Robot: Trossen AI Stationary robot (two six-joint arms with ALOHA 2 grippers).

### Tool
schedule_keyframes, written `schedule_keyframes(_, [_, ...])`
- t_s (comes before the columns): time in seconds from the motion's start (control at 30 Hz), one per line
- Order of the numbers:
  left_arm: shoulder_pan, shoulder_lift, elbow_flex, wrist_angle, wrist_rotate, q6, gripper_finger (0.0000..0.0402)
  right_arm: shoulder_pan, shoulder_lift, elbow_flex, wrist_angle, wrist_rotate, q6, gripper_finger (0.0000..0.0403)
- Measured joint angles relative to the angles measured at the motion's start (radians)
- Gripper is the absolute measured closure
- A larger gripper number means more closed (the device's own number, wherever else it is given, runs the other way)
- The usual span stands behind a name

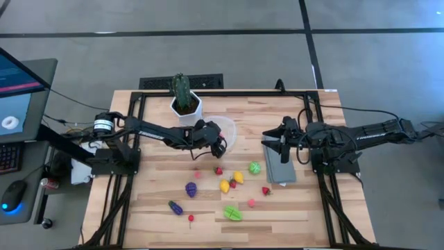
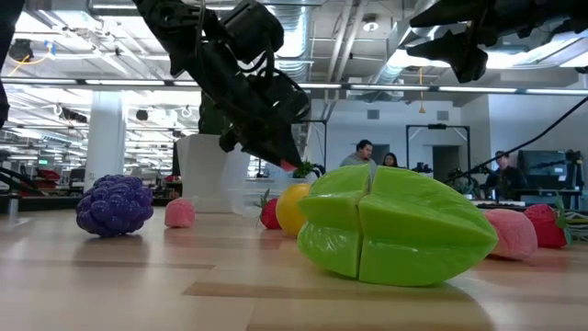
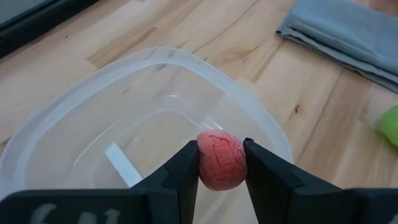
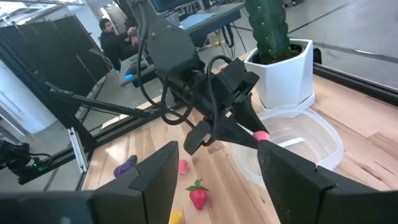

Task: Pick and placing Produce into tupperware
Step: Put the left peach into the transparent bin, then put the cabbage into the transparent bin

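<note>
One pink ball [image 3: 222, 160] sits pinched in my left tool [image 3: 221, 163], fingers narrow, above the middle of the clear tub [image 3: 74, 106]. Procedure: keep the ball over the tub floor, lower it, then open; releasing here risks a bounce off the rim. My right tool [image 4: 214, 163] waits half open above the grey cloth [image 1: 281, 165]. Remaining fruit [image 1: 233, 212] lies on the desk [image 1: 291, 208].

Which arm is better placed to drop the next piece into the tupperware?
Left. Its claw is shut on a pink toy fruit right over the tupperware. The right claw hangs over the grey cloth, holding nothing.
</note>
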Motion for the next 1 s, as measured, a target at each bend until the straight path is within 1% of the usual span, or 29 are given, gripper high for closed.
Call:
schedule_keyframes(0.27, [0.002, 0.0, 0.0, -0.002, -0.002, 0.001, 0.025, 0.0, 0.0, 0.0, 0.0, 0.0, 0.0, 0.0159])
schedule_keyframes(0.4, [0.004, 0.0, 0.0, 0.002, 0.001, 0.013, 0.0242, 0.0, 0.0, 0.0, 0.0, 0.0, 0.0, 0.0159])
schedule_keyframes(0.47, [0.004, 0.0, -0.001, 0.014, 0.025, 0.031, 0.0242, 0.0, 0.0, 0.0, -0.001, 0.0, 0.005, 0.0159])
schedule_keyframes(0.53, [0.004, -0.008, -0.001, 0.028, 0.079, 0.051, 0.0242, 0.002, 0.0, 0.0, -0.011, -0.005, 0.008, 0.0159])
schedule_keyframes(0.63, [-0.005, -0.04, -0.001, 0.044, 0.168, 0.105, 0.0242, 0.025, 0.0, 0.0, -0.079, -0.012, 0.028, 0.0159])
schedule_keyframes(0.77, [-0.04, -0.113, -0.001, 0.005, 0.257, 0.196, 0.0242, 0.084, 0.0, 0.0, -0.221, -0.021, 0.092, 0.0159])
schedule_keyframes(0.9, [-0.087, -0.205, -0.001, -0.127, 0.268, 0.291, 0.0242, 0.162, 0.0, 0.0, -0.367, -0.022, 0.151, 0.0159])
schedule_keyframes(1.0, [-0.111, -0.272, -0.001, -0.216, 0.239, 0.315, 0.0242, 0.217, 0.0, -0.003, -0.422, 0.043, 0.142, 0.0159])
